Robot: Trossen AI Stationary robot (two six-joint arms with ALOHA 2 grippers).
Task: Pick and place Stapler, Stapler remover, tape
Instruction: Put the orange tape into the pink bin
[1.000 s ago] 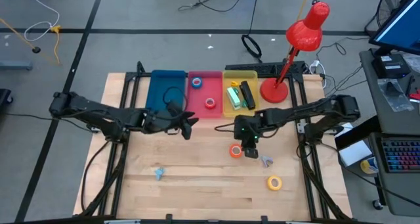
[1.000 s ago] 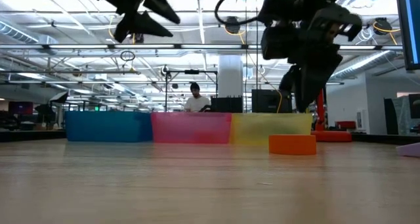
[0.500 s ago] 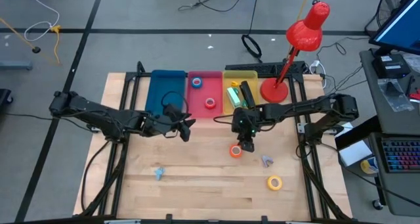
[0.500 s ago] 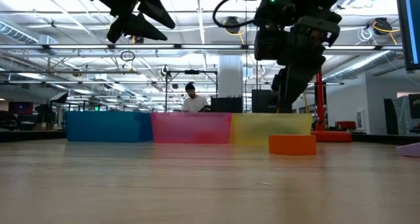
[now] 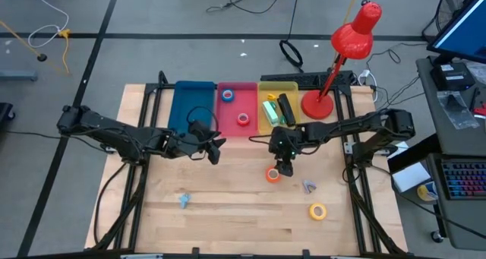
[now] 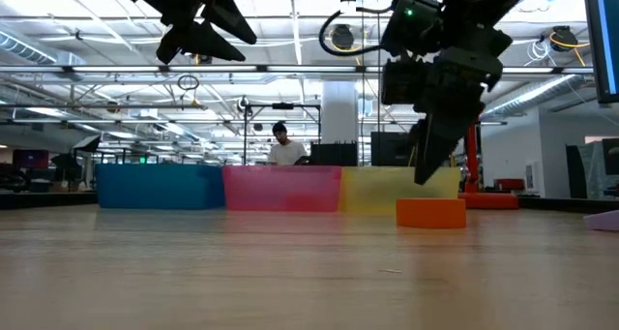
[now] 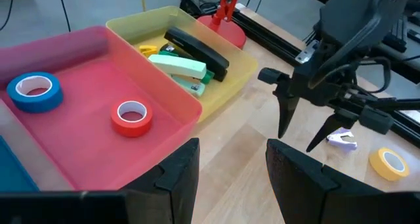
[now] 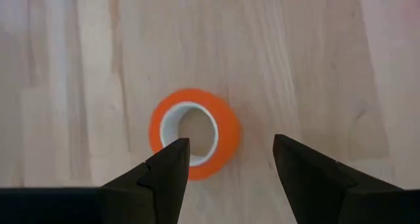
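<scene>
- The right gripper [image 5: 284, 168] hangs over the orange tape roll [image 5: 272, 175], fingers [image 8: 167, 178] spread apart and holding nothing; from its own wrist view the roll lies flat on the bare tabletop [image 5: 235, 206] just ahead of the finger tips.
- The left gripper [image 5: 215, 146] is raised near the front edge of the pink bin [image 5: 238, 90], fingers parted with nothing between them.
- The blue tape roll [image 7: 35, 91] and the red tape roll [image 7: 132, 117] lie apart in the pink bin.
- A black stapler [image 7: 197, 46] and a pale green one [image 7: 178, 64] sit in the yellow bin [image 5: 266, 86].
- The yellow tape roll [image 5: 317, 210] lies on the tabletop towards the right front, with a small lilac staple remover [image 5: 308, 187] between it and the orange roll.
</scene>
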